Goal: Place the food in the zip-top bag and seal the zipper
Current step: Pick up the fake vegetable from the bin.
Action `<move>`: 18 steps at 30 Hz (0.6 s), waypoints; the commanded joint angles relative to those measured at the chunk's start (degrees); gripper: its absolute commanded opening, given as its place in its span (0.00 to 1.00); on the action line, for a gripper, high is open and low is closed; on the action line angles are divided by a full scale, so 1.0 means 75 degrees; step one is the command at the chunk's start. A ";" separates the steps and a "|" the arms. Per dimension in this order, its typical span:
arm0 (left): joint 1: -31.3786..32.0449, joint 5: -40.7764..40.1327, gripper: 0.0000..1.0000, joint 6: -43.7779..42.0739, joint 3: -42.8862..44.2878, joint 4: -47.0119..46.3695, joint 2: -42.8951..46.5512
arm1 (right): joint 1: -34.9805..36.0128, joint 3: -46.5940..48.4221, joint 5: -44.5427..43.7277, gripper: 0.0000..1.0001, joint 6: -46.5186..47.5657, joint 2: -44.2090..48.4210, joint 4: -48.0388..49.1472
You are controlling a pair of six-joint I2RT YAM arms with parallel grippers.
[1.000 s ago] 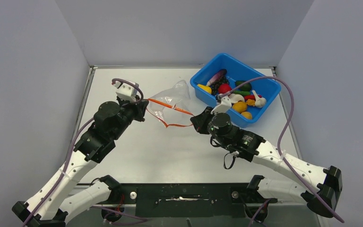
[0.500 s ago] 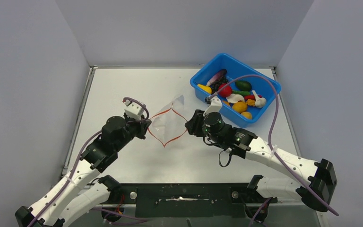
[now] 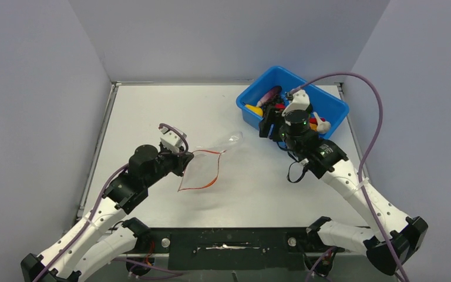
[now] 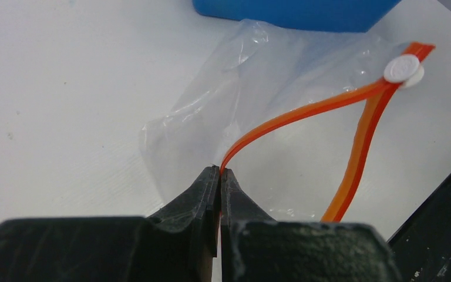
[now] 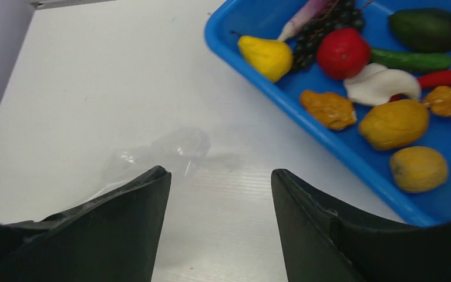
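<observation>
Pinching zipper (image 4: 305, 110) with left gripper (image 4: 219, 171); bag (image 3: 202, 170) well left of tub (image 5: 364, 164), mouth agape. Right gripper (image 5: 220, 176) spread, empty, beside tub's food (image 5: 343, 53). Risk of mouth sagging shut under one-point pinch, food bouncing off; round pieces slipping from grip.

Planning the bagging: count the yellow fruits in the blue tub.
3. A pear in the tub's left corner, a big round fruit mid-tub, a small round fruit by the near wall. More may be hidden.
</observation>
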State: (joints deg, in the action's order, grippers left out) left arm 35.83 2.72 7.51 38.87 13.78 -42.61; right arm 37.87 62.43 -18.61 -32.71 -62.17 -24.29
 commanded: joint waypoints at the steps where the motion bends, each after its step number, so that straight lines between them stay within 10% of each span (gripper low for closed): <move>1: -0.0064 0.0489 0.00 -0.0097 0.0016 -0.0572 0.0057 | -0.1195 0.0902 -0.0105 0.66 0.1131 -0.0303 -0.0473; 18: -0.0226 0.0759 0.00 0.0136 -0.0089 -0.0703 0.0204 | -0.3682 0.2638 0.1788 0.99 0.2912 -0.4082 0.0345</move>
State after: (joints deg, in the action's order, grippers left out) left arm 35.11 6.94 8.16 37.93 12.86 -42.63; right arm 11.86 77.19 -9.87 -15.44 -87.90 -25.98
